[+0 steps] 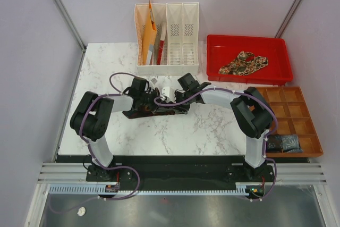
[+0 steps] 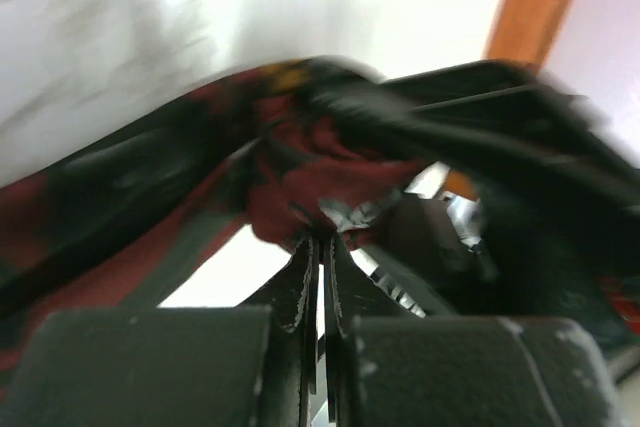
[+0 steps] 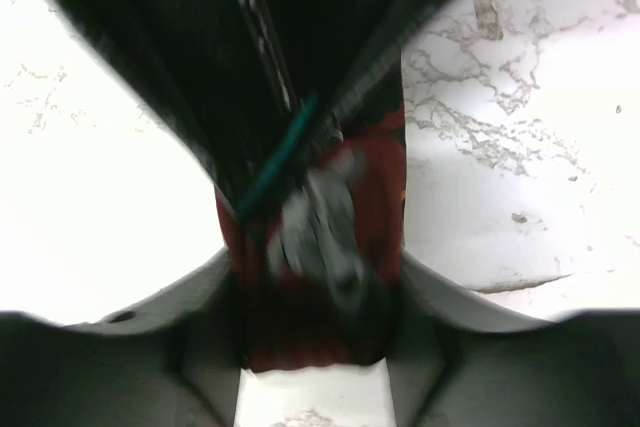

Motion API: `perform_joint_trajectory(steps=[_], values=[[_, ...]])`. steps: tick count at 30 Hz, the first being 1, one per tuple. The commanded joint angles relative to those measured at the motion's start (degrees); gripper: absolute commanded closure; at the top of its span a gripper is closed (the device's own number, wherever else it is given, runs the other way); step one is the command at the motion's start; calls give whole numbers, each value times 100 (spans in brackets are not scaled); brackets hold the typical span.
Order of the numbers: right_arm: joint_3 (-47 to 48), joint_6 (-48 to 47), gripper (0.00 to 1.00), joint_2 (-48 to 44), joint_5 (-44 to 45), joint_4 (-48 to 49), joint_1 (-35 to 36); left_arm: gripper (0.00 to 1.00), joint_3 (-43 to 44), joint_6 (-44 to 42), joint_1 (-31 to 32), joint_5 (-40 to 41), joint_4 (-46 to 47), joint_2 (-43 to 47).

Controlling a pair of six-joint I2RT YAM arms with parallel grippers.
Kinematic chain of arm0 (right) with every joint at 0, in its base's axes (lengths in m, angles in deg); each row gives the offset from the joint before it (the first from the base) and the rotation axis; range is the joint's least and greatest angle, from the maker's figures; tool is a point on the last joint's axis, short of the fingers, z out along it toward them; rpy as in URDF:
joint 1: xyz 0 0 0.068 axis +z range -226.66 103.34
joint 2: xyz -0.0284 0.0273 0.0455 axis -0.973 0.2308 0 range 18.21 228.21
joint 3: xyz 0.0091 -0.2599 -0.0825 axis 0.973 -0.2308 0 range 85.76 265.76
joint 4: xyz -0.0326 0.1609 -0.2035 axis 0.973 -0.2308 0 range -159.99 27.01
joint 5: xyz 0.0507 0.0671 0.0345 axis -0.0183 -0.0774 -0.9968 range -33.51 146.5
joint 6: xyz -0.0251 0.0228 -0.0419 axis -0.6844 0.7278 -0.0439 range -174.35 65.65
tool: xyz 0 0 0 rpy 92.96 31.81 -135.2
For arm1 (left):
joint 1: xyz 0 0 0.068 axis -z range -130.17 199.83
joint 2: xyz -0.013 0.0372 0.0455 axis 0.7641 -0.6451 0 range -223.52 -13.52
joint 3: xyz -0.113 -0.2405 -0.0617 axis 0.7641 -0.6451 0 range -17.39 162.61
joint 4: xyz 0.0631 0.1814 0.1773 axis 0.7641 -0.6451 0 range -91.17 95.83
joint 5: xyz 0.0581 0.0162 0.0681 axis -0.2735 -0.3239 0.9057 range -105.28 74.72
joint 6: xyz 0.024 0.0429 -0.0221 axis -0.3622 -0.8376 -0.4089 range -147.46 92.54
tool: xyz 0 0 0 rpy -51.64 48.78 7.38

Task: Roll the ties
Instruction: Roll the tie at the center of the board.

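Note:
A dark maroon tie (image 1: 139, 113) lies bunched across the middle of the marble table (image 1: 106, 67), where both arms meet over it. My left gripper (image 1: 151, 102) is at its left part. In the left wrist view that gripper (image 2: 322, 237) is shut, with the red fabric (image 2: 290, 177) gathered right at its tips. My right gripper (image 1: 172, 99) comes in from the right. In the right wrist view it (image 3: 315, 297) stands open, and the maroon tie (image 3: 380, 197) fills the gap between its fingers. A tan paisley tie (image 1: 243, 63) lies in the red bin (image 1: 218, 43).
A white file rack (image 1: 183, 25) holding orange folders (image 1: 148, 38) stands at the back centre. A wooden compartment tray (image 1: 305, 126) sits at the right edge, with dark rolled fabric (image 1: 281, 142) in its near cells.

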Motion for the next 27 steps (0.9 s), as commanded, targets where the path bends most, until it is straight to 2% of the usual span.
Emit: perform_joint_trajectory(steps=[1,4,12,17,27], values=[[285,90,39,-178,-222,-327,-86,98,-315,-594,-216,638,-1208,-73],[495,186,29,-107,-485,-564,-201,98,-412,-762,-295,787,-1402,-91],[768,415,16,-2,-1460,-855,-333,98,-202,-1069,-418,867,-1727,-363],[874,319,9,200,-1707,-723,-324,98,-17,-1272,-497,823,-1886,-513],[882,-893,2,130,-1620,-547,-87,98,264,-1544,-515,823,-2141,-504]])
